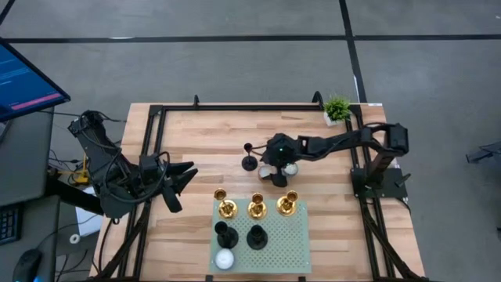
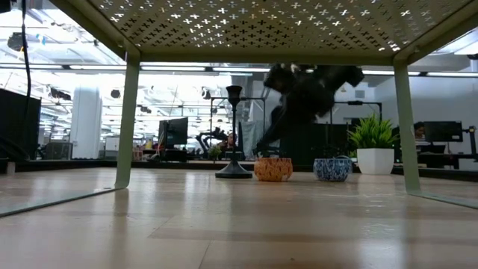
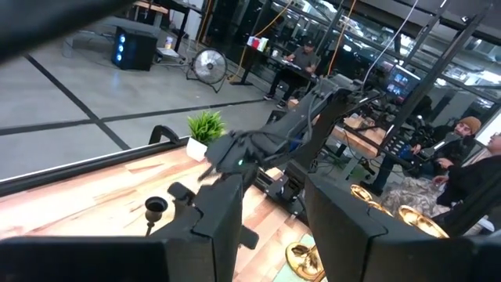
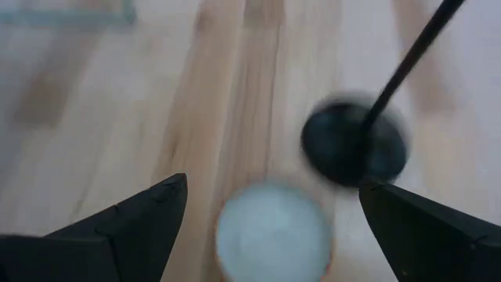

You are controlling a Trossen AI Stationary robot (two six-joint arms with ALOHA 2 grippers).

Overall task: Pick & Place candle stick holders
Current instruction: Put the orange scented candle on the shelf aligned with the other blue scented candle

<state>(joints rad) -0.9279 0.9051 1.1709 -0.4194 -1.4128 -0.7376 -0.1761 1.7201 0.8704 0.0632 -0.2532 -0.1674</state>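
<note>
Right wrist view blurs black candle holder (image 4: 354, 145) beside wide jaws.

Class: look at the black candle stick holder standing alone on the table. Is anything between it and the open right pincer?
Yes. A small orange bowl sits directly under the open right pincer, beside the black candle stick holder, whose base lies just beyond it.

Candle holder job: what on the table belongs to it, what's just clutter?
Job:
- lone black holder on the bare wood
- three gold holders and two black holders on the perforated rack
- right gripper, open beside the lone one

Lying about:
- potted plant
- orange bowl
- blue bowl
- white ball on the rack
- left gripper, waiting apart
</note>
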